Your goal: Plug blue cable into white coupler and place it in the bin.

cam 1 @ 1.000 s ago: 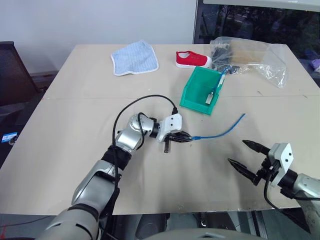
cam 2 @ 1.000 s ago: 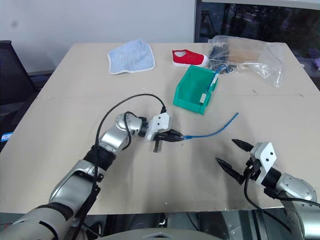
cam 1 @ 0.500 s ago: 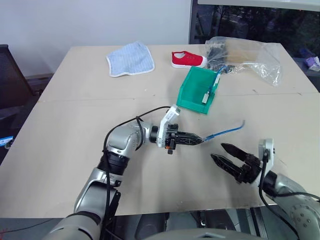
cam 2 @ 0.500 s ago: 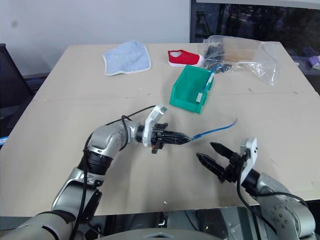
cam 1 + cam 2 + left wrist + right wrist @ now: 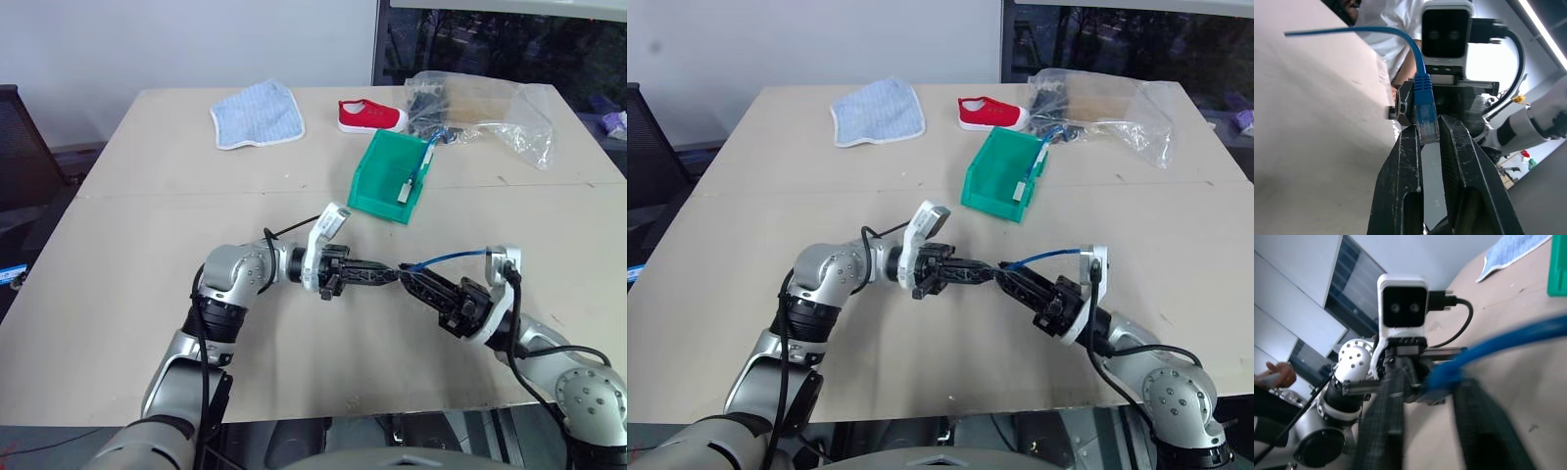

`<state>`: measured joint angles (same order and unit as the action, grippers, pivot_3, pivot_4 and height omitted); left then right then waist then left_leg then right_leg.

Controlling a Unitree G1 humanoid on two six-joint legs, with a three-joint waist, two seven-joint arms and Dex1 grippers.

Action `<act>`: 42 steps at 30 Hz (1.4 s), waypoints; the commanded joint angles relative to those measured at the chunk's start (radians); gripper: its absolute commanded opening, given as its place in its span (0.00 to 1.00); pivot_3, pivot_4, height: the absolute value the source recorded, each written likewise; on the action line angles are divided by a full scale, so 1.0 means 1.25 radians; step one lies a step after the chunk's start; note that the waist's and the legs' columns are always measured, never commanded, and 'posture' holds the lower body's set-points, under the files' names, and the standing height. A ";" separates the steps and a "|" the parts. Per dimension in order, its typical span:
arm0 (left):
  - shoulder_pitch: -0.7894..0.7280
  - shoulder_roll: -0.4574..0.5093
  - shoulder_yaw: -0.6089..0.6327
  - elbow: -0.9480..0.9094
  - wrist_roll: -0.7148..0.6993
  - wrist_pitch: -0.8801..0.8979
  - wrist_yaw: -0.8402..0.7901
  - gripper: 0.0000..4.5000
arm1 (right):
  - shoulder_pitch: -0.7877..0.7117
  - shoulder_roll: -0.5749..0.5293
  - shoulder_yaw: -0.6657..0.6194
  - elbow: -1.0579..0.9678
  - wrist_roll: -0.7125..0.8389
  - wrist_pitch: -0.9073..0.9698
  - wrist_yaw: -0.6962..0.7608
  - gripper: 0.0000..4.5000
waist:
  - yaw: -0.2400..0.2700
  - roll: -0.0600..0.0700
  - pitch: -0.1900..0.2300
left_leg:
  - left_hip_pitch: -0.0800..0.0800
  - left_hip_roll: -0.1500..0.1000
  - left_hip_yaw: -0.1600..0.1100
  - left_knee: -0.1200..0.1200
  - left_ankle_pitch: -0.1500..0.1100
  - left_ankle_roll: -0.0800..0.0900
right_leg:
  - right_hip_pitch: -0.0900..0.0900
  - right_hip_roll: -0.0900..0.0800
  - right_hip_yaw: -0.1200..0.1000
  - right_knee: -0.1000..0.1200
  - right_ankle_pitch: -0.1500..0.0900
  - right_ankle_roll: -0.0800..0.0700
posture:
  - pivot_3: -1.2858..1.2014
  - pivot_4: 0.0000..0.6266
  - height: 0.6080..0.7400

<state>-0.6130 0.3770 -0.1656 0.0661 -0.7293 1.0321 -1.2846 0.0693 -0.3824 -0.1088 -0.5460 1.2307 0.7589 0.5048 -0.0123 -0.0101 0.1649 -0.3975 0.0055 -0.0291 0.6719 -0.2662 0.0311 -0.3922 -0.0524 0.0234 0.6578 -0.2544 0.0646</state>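
Above the matte table (image 5: 147, 294), left hand (image 5: 390, 275) pinching thin blue cable (image 5: 446, 258), right hand (image 5: 409, 281) closing.

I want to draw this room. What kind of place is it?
Probably an office or lab used for robot practice. A plain table stands by a white wall, with a black chair beside it and a dark window behind. Odd practice things lie about: a cloth, a red shoe.

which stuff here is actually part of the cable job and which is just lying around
Part of the job:
blue cable, plug end pinched in the left end effector
right end effector, meeting it
green bin

Lying about:
blue cloth
red shoe
clear plastic bag
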 commanded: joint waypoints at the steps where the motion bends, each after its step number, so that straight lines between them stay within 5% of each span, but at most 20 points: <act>1: 0.019 0.012 -0.012 -0.033 0.005 -0.023 0.002 0.00 | -0.013 -0.003 -0.013 -0.034 0.042 -0.008 -0.006 0.01 | 0.000 0.000 0.000 | 0.000 0.000 0.000 0.000 0.000 0.000 | 0.000 0.000 0.000 0.000 0.000 0.000 | 0.52 0.24 1.00; 2: 0.024 0.015 -0.014 -0.037 0.009 -0.033 0.003 0.00 | -0.013 -0.002 -0.014 -0.034 0.050 -0.009 -0.009 0.01 | 0.000 0.000 0.000 | 0.000 0.000 0.000 0.000 0.000 0.000 | 0.000 0.000 0.000 0.000 0.000 0.000 | 0.52 0.24 1.00; 11: 0.082 0.056 0.047 -0.166 -0.014 -0.075 0.061 0.82 | -0.045 -0.013 -0.019 -0.004 0.055 -0.014 -0.013 0.00 | 0.000 0.000 0.000 | 0.000 0.000 0.000 0.000 0.000 0.000 | 0.000 0.000 0.001 0.000 0.000 0.000 | 0.52 0.24 1.00; 18: 0.244 0.069 0.222 -0.524 -0.028 -0.126 0.315 0.82 | -0.087 -0.030 -0.024 0.065 -0.023 -0.040 0.034 0.00 | 0.000 0.000 0.001 | 0.000 0.001 0.002 -0.002 0.000 0.000 | -0.002 -0.001 0.002 -0.001 0.000 0.000 | 0.52 0.24 1.00; 25: 0.513 -0.066 0.336 -0.724 0.309 -0.393 0.704 0.82 | -0.137 -0.033 -0.023 0.153 -0.100 -0.067 0.092 0.00 | 0.000 -0.001 0.000 | 0.000 0.000 0.004 -0.002 0.000 0.000 | -0.001 -0.002 0.005 -0.001 0.000 0.000 | 0.52 0.24 1.00; 32: 0.783 -0.173 0.297 -0.635 0.477 -0.544 0.850 0.82 | -0.155 -0.033 -0.016 0.177 -0.141 -0.061 0.123 0.00 | 0.018 -0.002 0.000 | 0.000 0.000 0.003 -0.002 0.000 0.000 | -0.002 -0.003 0.004 -0.002 0.000 -0.001 | 0.52 0.24 1.00; 42: 0.675 -0.151 0.315 -0.381 0.483 -0.644 0.857 0.82 | -0.145 -0.023 -0.027 0.156 -0.162 -0.061 0.098 0.00 | 0.020 -0.002 0.000 | 0.000 0.000 0.004 -0.001 0.000 0.000 | -0.001 -0.002 0.004 -0.004 0.000 -0.002 | 0.52 0.24 1.00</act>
<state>0.2480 0.1719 0.2132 -0.4390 -0.1198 0.2664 -0.1960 -0.1109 -0.4151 -0.1244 -0.3069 1.0255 0.6942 0.6346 0.0122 -0.0125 0.1644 -0.3978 0.0055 -0.0246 0.6703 -0.2662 0.0308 -0.3938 -0.0542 0.0273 0.6532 -0.2537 0.0631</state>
